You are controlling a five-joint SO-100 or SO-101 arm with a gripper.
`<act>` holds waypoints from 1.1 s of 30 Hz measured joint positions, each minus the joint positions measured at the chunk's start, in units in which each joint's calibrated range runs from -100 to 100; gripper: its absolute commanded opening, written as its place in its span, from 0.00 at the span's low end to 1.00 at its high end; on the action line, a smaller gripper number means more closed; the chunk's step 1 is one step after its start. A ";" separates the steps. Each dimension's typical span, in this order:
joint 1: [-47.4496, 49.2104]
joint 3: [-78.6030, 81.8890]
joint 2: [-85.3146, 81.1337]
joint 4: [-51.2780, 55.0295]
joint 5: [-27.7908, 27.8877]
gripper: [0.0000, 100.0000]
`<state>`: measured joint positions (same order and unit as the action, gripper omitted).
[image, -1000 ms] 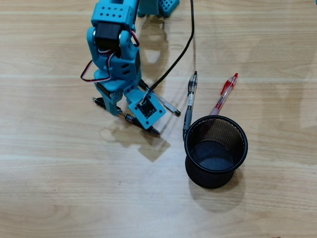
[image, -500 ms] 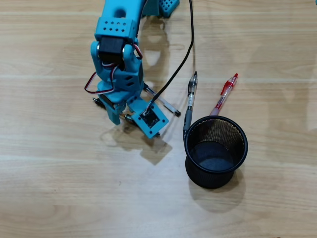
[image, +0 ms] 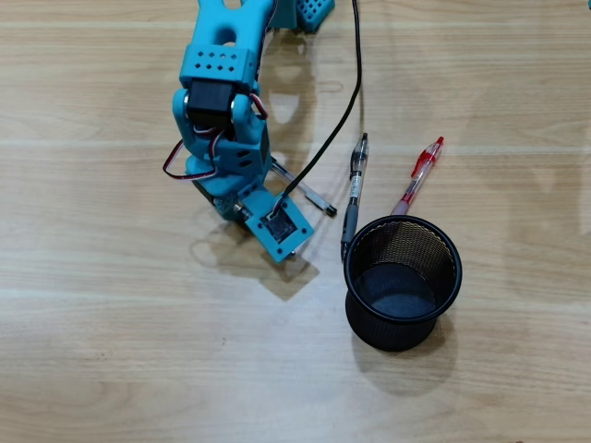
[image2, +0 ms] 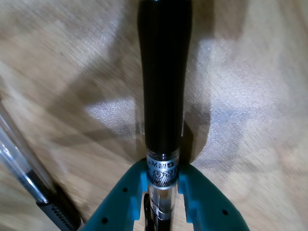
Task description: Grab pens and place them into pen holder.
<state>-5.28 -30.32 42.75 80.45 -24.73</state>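
Gripper point(image2: 162, 188) clamped on black pen point(image2: 163, 77); seemingly above table point(image2: 250, 96).

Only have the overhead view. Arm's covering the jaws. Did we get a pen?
Observer: Yes. The wrist view shows a black pen clamped between the teal jaws.
Operator: Gripped where?
Observer: On the clear printed band next to its black grip section; the black section sticks out ahead of the jaws.
Operator: Anything else close by?
Observer: A second pen with a clear barrel lies on the table at the wrist view's lower left, apart from the held one.
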 measured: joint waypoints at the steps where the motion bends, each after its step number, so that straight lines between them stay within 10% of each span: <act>1: 0.00 0.00 0.00 0.09 0.10 0.02; 33: -0.81 27.43 -52.93 0.87 -2.60 0.02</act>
<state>-6.09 -2.89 -10.18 81.31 -27.32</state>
